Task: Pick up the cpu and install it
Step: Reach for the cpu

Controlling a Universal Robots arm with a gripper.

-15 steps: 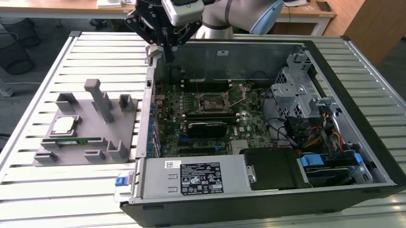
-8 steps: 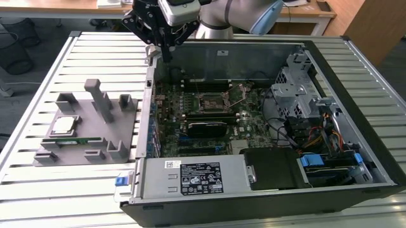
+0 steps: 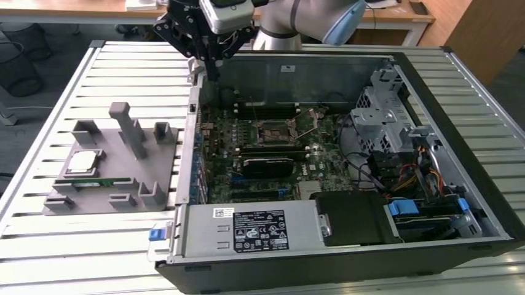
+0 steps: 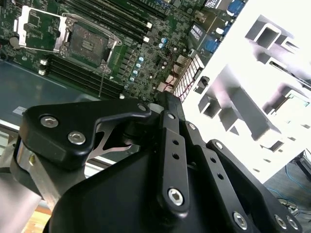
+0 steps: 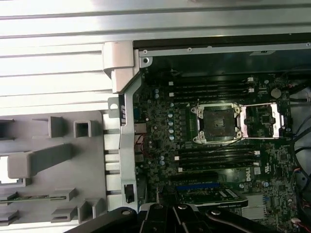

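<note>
The cpu [image 3: 83, 161], a small square chip with a silvery top, lies flat in a pocket of the grey holder [image 3: 74, 201] on the exterior view's left. My gripper [image 3: 215, 76] hangs over the far left corner of the open computer case, well apart from the cpu, and looks shut with nothing in it. Its black linkages fill the foreground of the second wrist view, with the gripper [image 4: 164, 102] above the motherboard's edge. The empty cpu socket [image 3: 273, 130] [image 4: 87, 41] [image 5: 215, 122] sits mid-board with its metal retention frame [image 5: 262, 119] flipped open.
A green memory stick [image 3: 102, 182] lies in the holder near the cpu. Tall grey posts [image 3: 131, 132] rise from the holder. Inside the case are a black card [image 3: 267, 165], a power supply [image 3: 254, 228], a drive cage [image 3: 382, 110] and loose cables [image 3: 394, 178]. The case wall [image 5: 124, 121] separates holder and board.
</note>
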